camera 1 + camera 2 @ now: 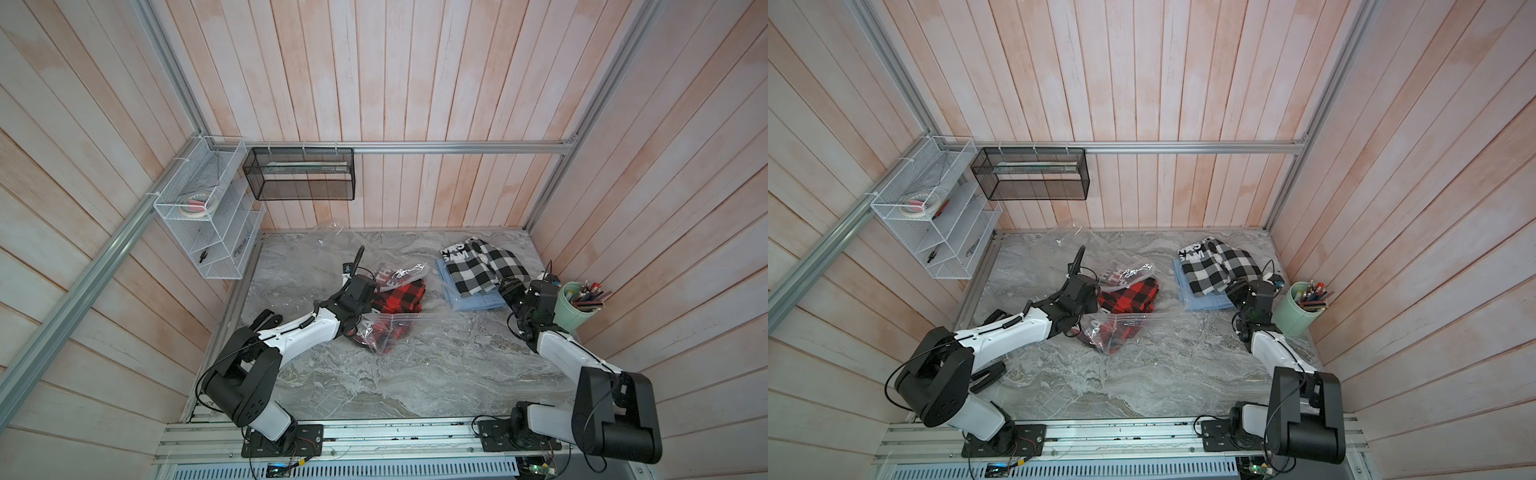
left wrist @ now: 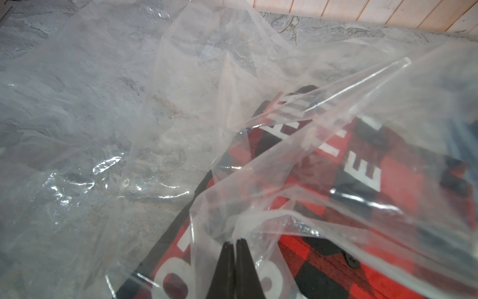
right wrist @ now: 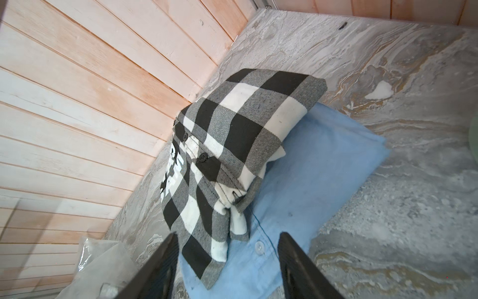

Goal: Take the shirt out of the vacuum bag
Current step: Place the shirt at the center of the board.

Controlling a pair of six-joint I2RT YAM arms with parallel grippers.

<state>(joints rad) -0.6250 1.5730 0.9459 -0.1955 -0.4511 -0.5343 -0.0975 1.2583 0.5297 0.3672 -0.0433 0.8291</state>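
Observation:
The clear, crinkly vacuum bag point(image 1: 399, 328) point(image 2: 129, 103) lies crumpled at mid-table. A red and black checked shirt point(image 1: 401, 297) point(image 2: 349, 259) with white letters lies in its folds, partly showing between sheets of plastic. My left gripper point(image 2: 234, 242) is shut on a pinch of the bag's film just above that shirt. Its fingertips are hidden under the wrist in both top views. My right gripper point(image 3: 227, 235) point(image 1: 509, 291) stands open at the right. It holds nothing and hovers over the near edge of a black and white checked shirt point(image 3: 240, 134) lying on a blue shirt point(image 3: 323, 168).
A green cup point(image 1: 577, 305) full of pens stands close behind my right wrist by the right wall. A white wire rack point(image 1: 208, 216) and a black mesh basket point(image 1: 299, 174) hang on the walls at the back left. Bare marble table point(image 1: 415, 382) lies in front.

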